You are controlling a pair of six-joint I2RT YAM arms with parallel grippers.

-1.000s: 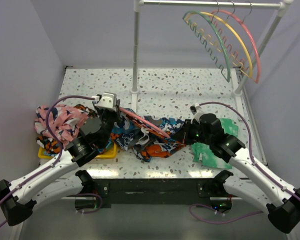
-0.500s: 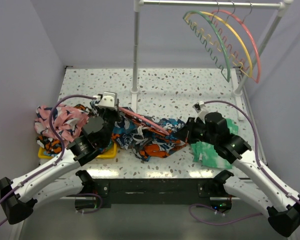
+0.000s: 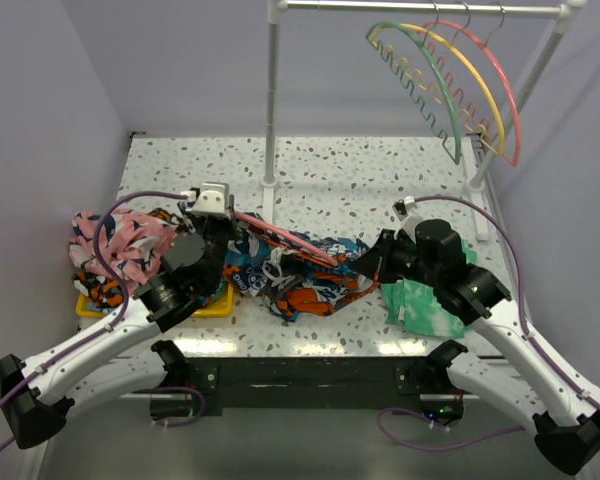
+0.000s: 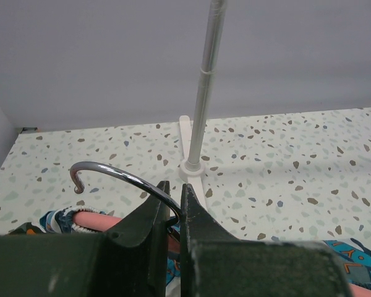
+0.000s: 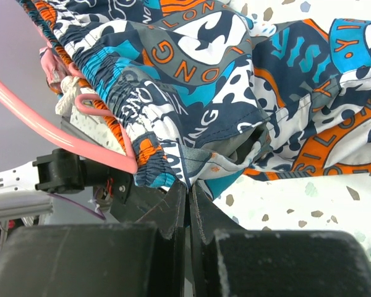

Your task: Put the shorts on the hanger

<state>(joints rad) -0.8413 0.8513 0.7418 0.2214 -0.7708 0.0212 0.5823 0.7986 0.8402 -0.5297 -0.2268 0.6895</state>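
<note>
1. Far left of the table: a pink-and-navy garment (image 3: 120, 243) is heaped partly over a yellow tray (image 3: 218, 304).
2. Left gripper (image 4: 175, 189): jaws almost together, pinching the base of the metal hook (image 4: 111, 172). The hook curves up and away to the left, clear of the table.
3. The hanger (image 3: 285, 238), coral pink, slants from the left gripper towards the right gripper. It lies over the top of the shorts and is raised at the hook end.
4. The shorts (image 3: 300, 278) are bunched at mid-table near the front edge, between the two arms, and are mostly held up off the speckled tabletop (image 3: 360, 180).
5. Right wrist view: the hanger's pink tube meets the gathered waistband, with the white drawstring (image 5: 65, 99) beside it. I cannot tell whether the tube end is inside the waistband.
6. Right gripper (image 5: 188, 189): jaws pressed tight, nipping a fold of the shorts at the waistband edge. The cloth is lifted well up there.
7. A green-and-white tie-dye cloth (image 3: 425, 305) lies flat under the right arm.
8. Back right: a white rack (image 3: 271, 100) carries three arched hangers (image 3: 450, 80), green, yellow and pink, well apart from the work.
</note>
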